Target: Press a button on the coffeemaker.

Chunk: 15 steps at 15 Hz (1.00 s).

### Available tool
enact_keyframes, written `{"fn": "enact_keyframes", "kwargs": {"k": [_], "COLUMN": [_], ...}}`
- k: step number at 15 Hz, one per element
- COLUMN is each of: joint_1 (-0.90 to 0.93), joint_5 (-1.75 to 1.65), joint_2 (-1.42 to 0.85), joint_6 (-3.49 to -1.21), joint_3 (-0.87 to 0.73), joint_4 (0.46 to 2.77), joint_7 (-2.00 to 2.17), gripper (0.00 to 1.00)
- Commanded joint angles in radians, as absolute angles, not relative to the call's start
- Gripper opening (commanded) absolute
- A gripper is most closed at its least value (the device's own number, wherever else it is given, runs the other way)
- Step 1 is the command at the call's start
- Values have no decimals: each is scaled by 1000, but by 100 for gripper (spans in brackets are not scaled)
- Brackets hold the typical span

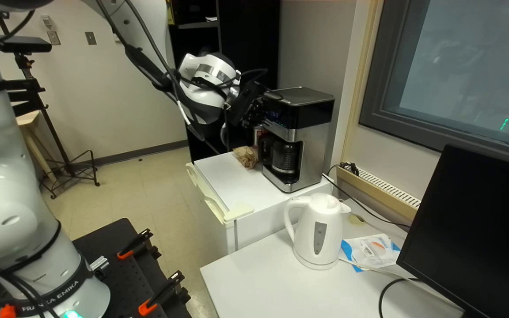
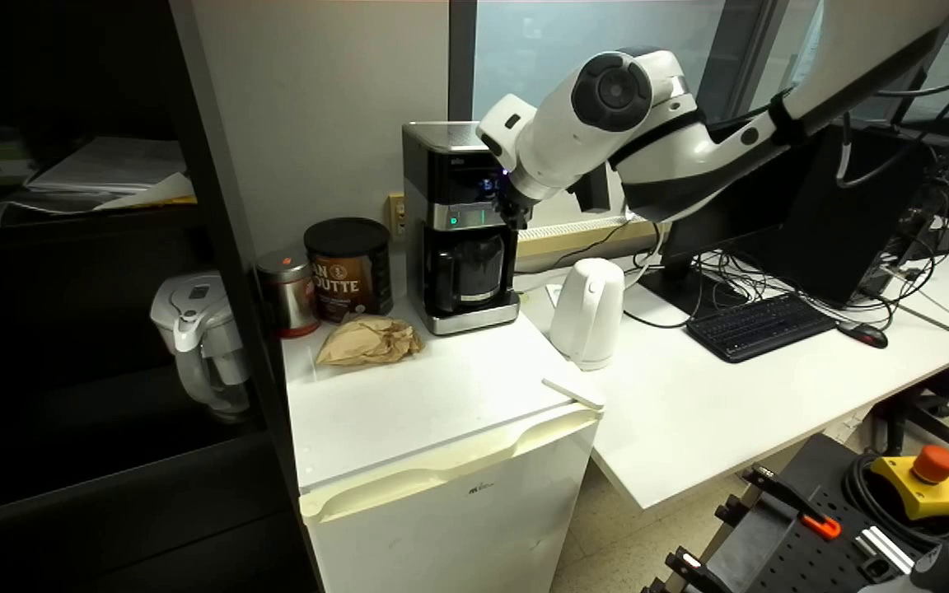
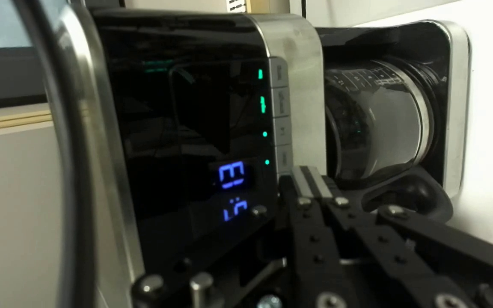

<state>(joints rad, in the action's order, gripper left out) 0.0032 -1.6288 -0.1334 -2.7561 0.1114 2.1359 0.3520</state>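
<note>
The black and steel coffeemaker (image 1: 314,150) stands upright on a small white fridge; it also shows in an exterior view (image 2: 415,214) and the wrist view (image 3: 152,119). Its dark carafe (image 3: 383,128) sits in the recess. In the wrist view a column of grey buttons (image 3: 281,102) runs along the panel edge, beside green lights and a blue display (image 3: 232,175). My gripper (image 3: 310,182) is shut and empty, its fingertips together at the end of the button column. They cover what lies behind; contact cannot be told. In both exterior views the gripper (image 1: 256,114) (image 2: 516,216) is at the coffeemaker's front.
A brown paper bag (image 2: 369,339), a coffee can (image 2: 348,272) and a steel canister (image 2: 289,292) stand beside the coffeemaker on the fridge (image 2: 441,412). A white kettle (image 1: 320,229) and a monitor (image 1: 475,221) stand on the adjoining desk. A black shelf (image 2: 219,247) borders the fridge.
</note>
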Motion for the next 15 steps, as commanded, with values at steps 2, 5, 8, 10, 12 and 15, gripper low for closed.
{"fn": "enact_keyframes", "kwargs": {"k": [2, 5, 8, 10, 12, 15], "joint_1": [16, 24, 32, 38, 45, 55], "joint_5": [-1727, -1783, -1846, -1880, -1892, -1904], "joint_2": [-64, -25, 21, 52, 78, 112], "joint_6": [-2754, -2746, -2733, -2721, -2705, -2660], "joint_3": [124, 135, 149, 158, 165, 179], "joint_4": [2218, 2277, 2337, 2377, 2414, 2461], "joint_7": [438, 485, 536, 563, 574, 584], "gripper": [1, 1, 1, 1, 1, 2]}}
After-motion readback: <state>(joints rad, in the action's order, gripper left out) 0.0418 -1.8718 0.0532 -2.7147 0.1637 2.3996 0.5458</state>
